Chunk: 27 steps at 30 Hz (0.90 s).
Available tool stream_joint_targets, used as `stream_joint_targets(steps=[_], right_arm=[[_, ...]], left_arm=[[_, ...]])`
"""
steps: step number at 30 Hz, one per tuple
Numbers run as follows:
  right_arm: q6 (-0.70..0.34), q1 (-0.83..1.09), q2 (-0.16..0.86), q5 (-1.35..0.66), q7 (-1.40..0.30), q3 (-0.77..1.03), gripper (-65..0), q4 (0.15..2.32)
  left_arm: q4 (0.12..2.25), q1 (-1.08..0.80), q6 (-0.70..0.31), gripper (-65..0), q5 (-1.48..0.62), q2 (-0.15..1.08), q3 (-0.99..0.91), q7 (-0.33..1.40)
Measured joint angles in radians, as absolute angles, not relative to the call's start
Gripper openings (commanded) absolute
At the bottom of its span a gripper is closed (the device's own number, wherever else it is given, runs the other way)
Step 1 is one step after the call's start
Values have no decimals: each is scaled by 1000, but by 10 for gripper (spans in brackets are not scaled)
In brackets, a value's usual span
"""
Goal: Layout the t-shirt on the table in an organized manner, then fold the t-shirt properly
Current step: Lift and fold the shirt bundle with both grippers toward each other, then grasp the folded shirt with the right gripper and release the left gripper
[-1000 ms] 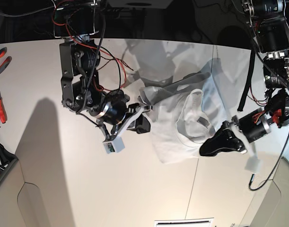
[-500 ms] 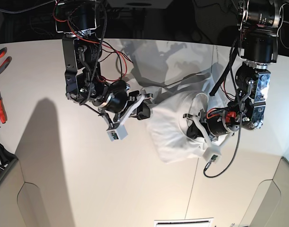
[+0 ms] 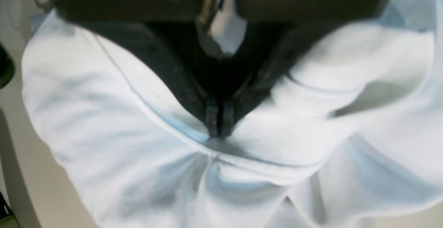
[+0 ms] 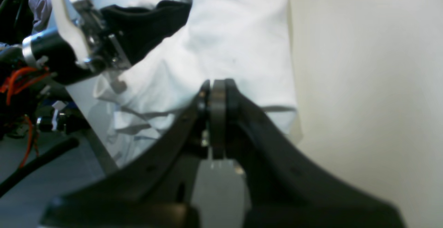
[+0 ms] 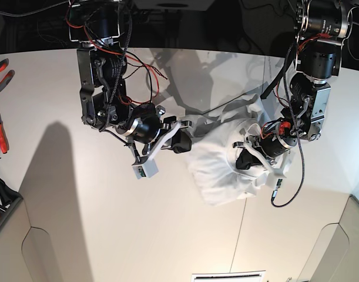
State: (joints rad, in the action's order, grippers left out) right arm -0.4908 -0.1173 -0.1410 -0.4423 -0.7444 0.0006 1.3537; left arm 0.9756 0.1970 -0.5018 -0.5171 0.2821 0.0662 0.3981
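T-shirt [image 5: 223,167] sits bunched in a lump right of ctr in base view, on the table [image 5: 108,235] beside its dark seam. Left gripper [image 3: 217,133], jaws together and empty, presses on the cloth by a seam at ctr of left wrist view. Right gripper [image 4: 216,93] at ctr of right wrist view, jaws pressed together at shirt's edge; can't tell if cloth is caught betw. them.

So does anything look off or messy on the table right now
Yes. The t-shirt is bunched into a wrinkled heap near the table's seam, not laid flat. The left gripper is shut and empty, resting on it. The right gripper is shut at its edge; a grip there is unclear.
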Motion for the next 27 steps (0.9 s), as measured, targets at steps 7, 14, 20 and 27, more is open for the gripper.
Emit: stream_joint_targets(steps=[7, 14, 20, 27], right_arm=[[-494, -199, -141, -495, -832, 1, -650, 1407], [-494, -254, -141, -497, -836, 1, -650, 1457], [-494, -292, -141, -463, -836, 1, -650, 1458], [-547, -343, -123, -326, -778, -49, -650, 1458]], left_arm=[[976, 197, -587, -650, -509, 286, 64, 397], [1043, 189, -607, -650, -491, 286, 64, 431], [1139, 180, -646, -650, -480, 285, 55, 463], [1385, 161, -687, -650, -599, 283, -122, 513]])
